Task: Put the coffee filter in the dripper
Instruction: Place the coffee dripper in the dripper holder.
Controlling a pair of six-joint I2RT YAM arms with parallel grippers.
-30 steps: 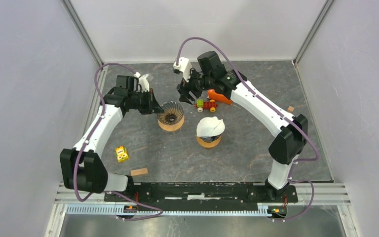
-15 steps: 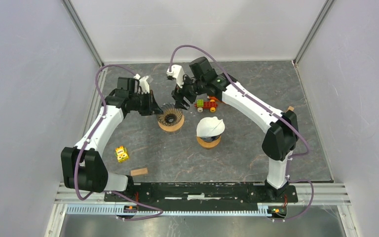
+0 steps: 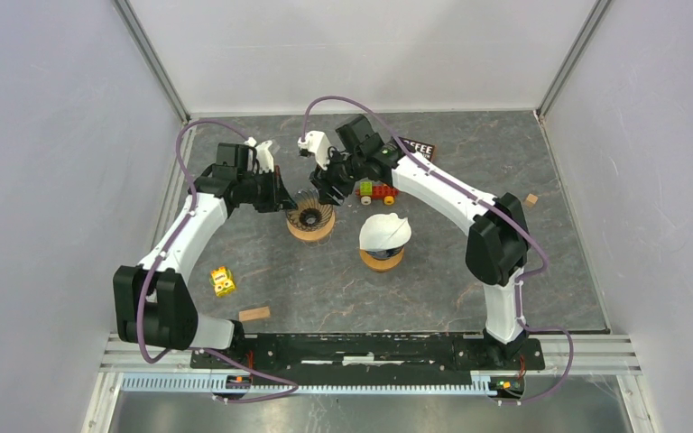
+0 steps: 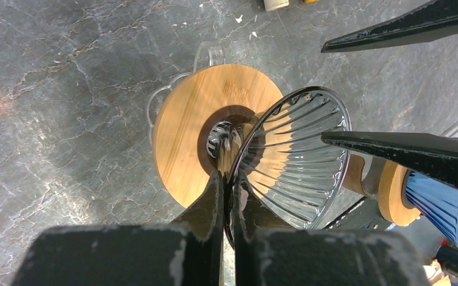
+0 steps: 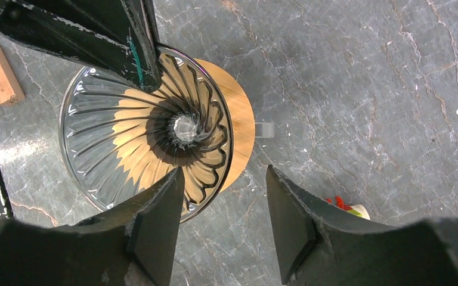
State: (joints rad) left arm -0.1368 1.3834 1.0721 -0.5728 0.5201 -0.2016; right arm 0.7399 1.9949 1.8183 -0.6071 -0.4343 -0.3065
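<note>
1. Swung leftward since the earlier frames, the right gripper (image 3: 328, 180) now hangs just beside the glass dripper (image 3: 311, 216), and a dark card (image 3: 418, 149) that the arm had covered shows. From above I count two arms, two stands, one toy car (image 3: 376, 189), one yellow block (image 3: 223, 281), one wooden block (image 3: 254, 314) and one smaller wooden piece (image 3: 531, 199). The single white coffee filter (image 3: 384, 229) sits on the second stand (image 3: 382, 260), apart from the glass dripper. The left gripper (image 3: 281, 200) meets that dripper's rim.
2. Left wrist: the left gripper (image 4: 226, 179) is closed tight on the glass dripper (image 4: 292, 155), pinching its rim above the wooden base (image 4: 185, 131). The second stand (image 4: 420, 199) is cut off at the right edge.
3. Right wrist: the right gripper (image 5: 225, 173) is spread wide and holds nothing, one finger over the glass dripper's (image 5: 131, 137) rim, the other outside it. The toy car (image 5: 349, 207) is mostly hidden behind a finger.
</note>
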